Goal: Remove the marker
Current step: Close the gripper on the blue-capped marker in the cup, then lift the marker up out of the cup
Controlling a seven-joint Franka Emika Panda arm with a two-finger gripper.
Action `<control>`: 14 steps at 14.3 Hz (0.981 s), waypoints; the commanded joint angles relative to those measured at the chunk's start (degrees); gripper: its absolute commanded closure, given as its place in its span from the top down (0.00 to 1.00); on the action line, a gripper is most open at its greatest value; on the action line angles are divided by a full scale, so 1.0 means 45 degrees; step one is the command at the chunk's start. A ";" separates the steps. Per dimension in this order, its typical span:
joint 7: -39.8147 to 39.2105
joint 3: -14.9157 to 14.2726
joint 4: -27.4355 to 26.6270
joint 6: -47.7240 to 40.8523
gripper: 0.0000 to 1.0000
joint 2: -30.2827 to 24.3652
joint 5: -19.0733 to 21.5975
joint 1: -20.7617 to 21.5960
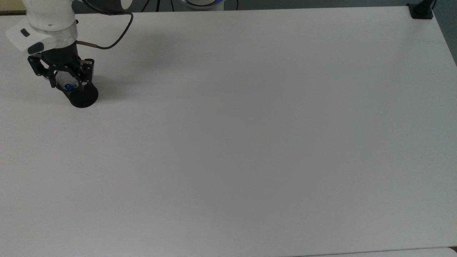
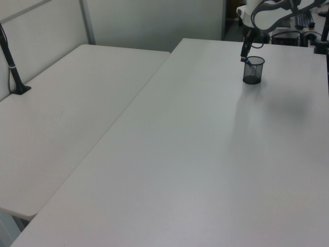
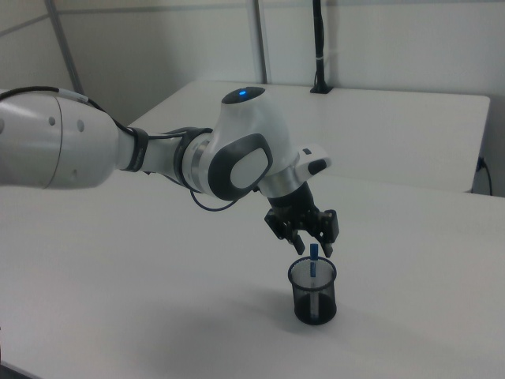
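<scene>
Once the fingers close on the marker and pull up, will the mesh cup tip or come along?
Possibly. The mesh cup looks light and open-weave, so drag could lift it. The marker leans on the rim, so a straight pull may scrape. The gripper is open around its tip.

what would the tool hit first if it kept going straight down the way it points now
Most likely the marker: the open tool points down over the black mesh cup, its fingers either side of the blue cap. Depth is unclear, so a finger might meet the cup's rim first.
</scene>
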 commanded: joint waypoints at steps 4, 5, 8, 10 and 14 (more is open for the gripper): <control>0.0892 -0.0007 -0.0258 0.0370 0.00 -0.0294 0.1193 0.0031; 0.0873 -0.0007 -0.0239 0.0311 0.00 -0.0411 0.1331 0.0031; 0.0873 0.0051 -0.0161 -0.0349 0.00 -0.1404 0.1722 0.0011; 0.0873 0.0071 0.0558 -0.1771 0.00 -0.2146 0.1879 0.0011; 0.0678 0.0129 0.2395 -0.4897 0.00 -0.3066 0.3262 0.0050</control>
